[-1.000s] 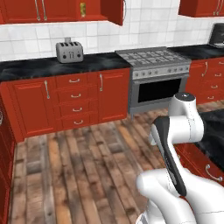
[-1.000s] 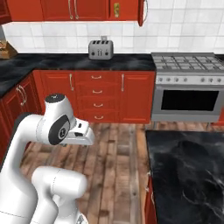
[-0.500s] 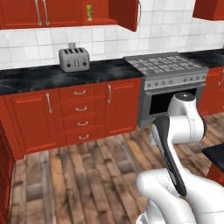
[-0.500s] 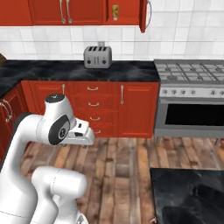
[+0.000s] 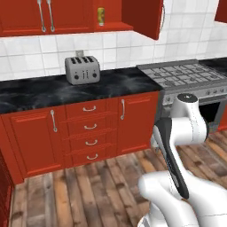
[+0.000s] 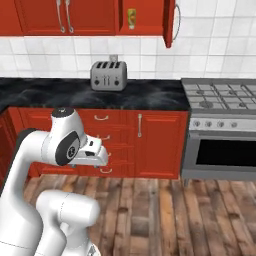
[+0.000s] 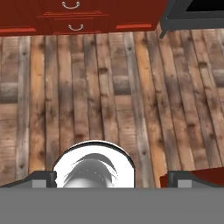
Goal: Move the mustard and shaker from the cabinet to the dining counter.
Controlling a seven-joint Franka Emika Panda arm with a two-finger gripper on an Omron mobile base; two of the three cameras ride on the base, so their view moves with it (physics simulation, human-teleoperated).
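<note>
We think the little yellow mustard (image 5: 101, 16) up in the open red cabinet (image 5: 142, 15) is light, smooth and squishy, so we should hold its middle gently with our gripper (image 7: 107, 177), whose jaws are wide apart and hold nothing.

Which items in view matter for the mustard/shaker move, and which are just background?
Job:
- mustard, standing in the open cabinet
- gripper, open, nothing between its jaws, pointing at the floor

Background:
- toaster on the narrow black counter
- stove
- lower drawers
</note>
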